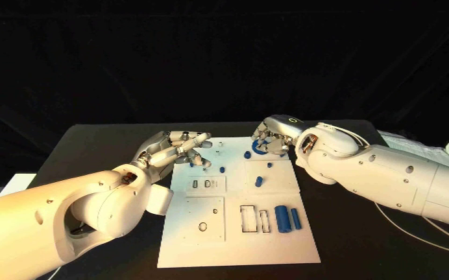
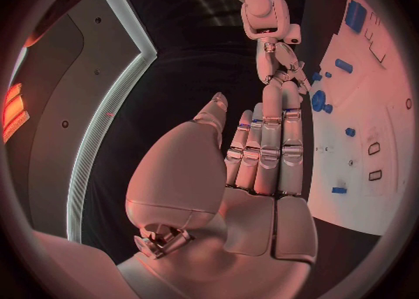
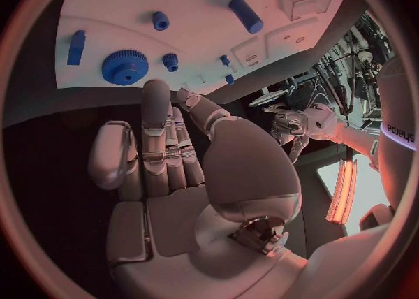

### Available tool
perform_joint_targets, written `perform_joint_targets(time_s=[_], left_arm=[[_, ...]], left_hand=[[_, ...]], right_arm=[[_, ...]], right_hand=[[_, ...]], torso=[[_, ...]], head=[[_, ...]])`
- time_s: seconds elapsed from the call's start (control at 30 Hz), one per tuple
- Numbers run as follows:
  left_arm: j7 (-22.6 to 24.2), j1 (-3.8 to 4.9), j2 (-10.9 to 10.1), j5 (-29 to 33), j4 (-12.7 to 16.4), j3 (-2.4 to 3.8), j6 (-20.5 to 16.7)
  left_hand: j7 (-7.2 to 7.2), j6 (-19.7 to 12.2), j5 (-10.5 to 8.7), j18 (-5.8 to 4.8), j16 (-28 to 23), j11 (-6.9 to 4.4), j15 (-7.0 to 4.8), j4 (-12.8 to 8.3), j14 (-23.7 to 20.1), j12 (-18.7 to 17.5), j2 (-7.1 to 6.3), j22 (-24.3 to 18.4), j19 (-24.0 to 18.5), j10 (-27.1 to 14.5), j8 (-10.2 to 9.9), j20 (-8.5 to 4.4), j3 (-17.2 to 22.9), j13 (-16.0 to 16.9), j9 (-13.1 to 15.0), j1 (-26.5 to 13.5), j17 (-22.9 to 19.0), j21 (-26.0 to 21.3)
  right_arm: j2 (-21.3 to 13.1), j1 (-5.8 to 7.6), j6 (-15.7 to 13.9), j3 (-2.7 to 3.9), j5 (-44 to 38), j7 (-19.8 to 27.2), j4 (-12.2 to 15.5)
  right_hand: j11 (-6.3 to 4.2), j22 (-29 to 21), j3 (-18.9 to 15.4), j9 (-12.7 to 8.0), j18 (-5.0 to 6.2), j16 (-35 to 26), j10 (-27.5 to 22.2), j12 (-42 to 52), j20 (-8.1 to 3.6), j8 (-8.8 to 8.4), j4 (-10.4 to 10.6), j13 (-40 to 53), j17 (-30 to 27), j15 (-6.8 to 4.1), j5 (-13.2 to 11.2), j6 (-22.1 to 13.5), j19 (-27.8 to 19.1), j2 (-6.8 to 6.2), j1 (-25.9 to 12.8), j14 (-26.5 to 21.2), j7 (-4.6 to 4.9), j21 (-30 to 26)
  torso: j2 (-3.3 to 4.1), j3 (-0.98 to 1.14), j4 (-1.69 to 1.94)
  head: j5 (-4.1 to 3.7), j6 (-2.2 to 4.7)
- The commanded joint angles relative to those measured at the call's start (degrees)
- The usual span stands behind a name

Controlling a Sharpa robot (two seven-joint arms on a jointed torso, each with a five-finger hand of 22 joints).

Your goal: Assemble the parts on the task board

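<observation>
Task board (image 1: 234,228): white plate lying flat mid-bench (image 1: 103,144).
Left hand (image 1: 182,147): at the board's far left corner, fingers partly curled and close together, holding nothing.
Right hand (image 1: 271,140): over the board's far edge, fingers curled, nothing in them.
Gear (image 3: 125,67): blue, on the board just ahead of the right hand's fingertips.
Two cylinders (image 1: 287,218): blue, side by side near the board's right edge.

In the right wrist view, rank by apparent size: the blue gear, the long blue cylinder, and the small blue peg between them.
1. Blue gear
2. Long blue cylinder, though it lies farther from the camera
3. Small blue peg
</observation>
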Motion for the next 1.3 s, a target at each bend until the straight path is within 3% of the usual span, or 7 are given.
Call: perform_joint_targets(time_s=[0.03,0.33,0.6,0.7,0.97,1.07,1.3], left_arm=[[0.2,0.08,-0.2,0.7,0.4,0.11,3.7],[0.5,0.09,-0.7,1.0,0.4,0.27,4.2],[0.7,0.1,-0.9,1.3,-0.1,0.33,4.1],[0.8,0.1,-1.0,1.4,-0.3,0.34,3.9],[0.8,0.1,-1.1,1.9,-0.7,0.34,4.0],[0.7,0.09,-1.1,1.9,-0.7,0.34,3.9],[0.5,0.09,-1.2,2.0,-0.6,0.34,3.8]], left_hand=[[0.01,0.4,-0.29,0.45,0.2,0.12,-0.04,-0.4,-0.4,-0.1,0.01,0.1,-0.5,0.2,-0.4,0.02,0.0,0.1,0.0,-0.4,0.1,0.3],[0.03,0.4,-0.29,0.44,0.5,0.14,-0.01,-0.5,-0.8,-0.2,0.14,0.3,-0.7,0.1,-0.4,0.05,0.0,0.1,-0.1,-0.4,0.3,0.6],[0.62,-0.4,-0.29,0.27,-0.2,0.73,0.69,-0.8,-4.0,-0.5,0.24,0.4,-3.3,-0.8,-0.9,0.58,-0.3,0.1,-0.1,-0.7,0.0,0.3],[0.99,-0.8,-0.3,0.13,-3.1,1.26,1.52,-1.1,-7.6,-0.5,0.36,-0.4,-6.6,-1.5,-1.0,1.34,-0.5,0.1,-0.1,-0.8,-1.6,-1.5],[1.53,-1.2,-0.28,0.45,-11.8,2.03,2.96,-1.7,-11.3,-0.3,0.79,-3.1,-11.0,-2.4,-1.0,3.25,-0.8,0.1,0.0,-1.0,-6.5,-5.8],[1.72,-1.4,-0.29,0.67,-15.2,2.12,3.35,-2.0,-10.8,-0.2,0.9,-4.2,-11.4,-2.7,-0.9,3.75,-0.9,0.1,0.0,-1.0,-8.3,-7.2],[1.82,-1.6,-0.28,0.68,-16.8,2.34,3.45,-2.1,-10.3,-0.2,1.02,-4.7,-11.4,-2.9,-1.0,3.9,-1.0,0.1,0.0,-1.1,-9.1,-7.8]], right_arm=[[0.1,0.4,4.4,0.05,-4.4,-2.1,0.1],[0.9,0.97,7.6,0.06,-5.5,-2.1,0.2],[2.4,0.97,8.7,-0.04,-6.2,-2.5,-1.3],[2.6,0.93,8.8,-0.07,-6.5,-2.7,-1.5],[3.0,0.91,8.1,-0.09,-7.2,-3.5,-1.6],[3.3,0.9,8.3,-0.09,-7.3,-3.5,-1.7],[3.7,0.9,9.1,-0.09,-7.3,-3.6,-2.3]], right_hand=[[0.11,1.2,-0.1,0.0,-0.99,1.8,-0.9,-0.3,0.06,0.01,0.6,-0.1,1.7,0.25,-0.2,-0.1,0.5,-0.68,-0.1,1.8,-0.19,0.8],[0.41,2.4,0.2,0.0,-1.07,4.9,-2.9,-0.3,0.39,0.02,1.9,-0.1,3.9,0.48,-0.5,-0.1,0.3,-1.45,0.3,0.8,-0.33,1.9],[1.22,0.6,-0.6,-0.1,-0.64,4.4,-7.1,-0.4,0.95,-0.12,2.9,-0.2,2.1,1.1,-0.6,-1.1,-1.2,-2.2,1.2,-0.5,0.4,1.2],[1.3,0.4,-0.7,0.0,-0.6,4.6,-7.4,-0.4,1.01,-0.1,3.0,-0.2,2.2,1.15,-0.6,-1.1,-1.3,-2.12,1.3,-0.6,0.47,1.2],[1.44,0.4,-0.6,0.0,-0.59,5.5,-7.5,-0.2,1.12,0.01,3.4,-0.2,3.2,1.26,-0.6,-0.9,-1.3,-1.54,1.6,-0.4,0.76,1.2],[1.46,0.6,-0.5,0.0,-0.61,5.9,-7.3,-0.1,1.16,0.07,3.6,-0.1,3.5,1.29,-0.5,-0.8,-1.2,-1.33,1.7,-0.4,0.8,1.3],[1.27,1.5,0.3,0.1,-0.76,7.6,-5.9,0.3,1.17,0.23,4.1,0.0,4.9,1.2,-0.5,-0.1,-0.7,-0.56,2.3,-0.2,0.64,1.9]], torso=[[0.76,0.14,0.46],[1.47,0.41,0.56],[2.0,0.6,0.82],[2.22,0.63,1.01],[2.56,0.55,1.23],[2.71,0.51,1.19],[2.88,0.52,1.45]], head=[[-0.48,0.15],[-0.6,0.28],[-0.65,0.53],[-0.76,0.53],[-1.14,0.8],[-1.13,0.85],[-1.24,0.59]])
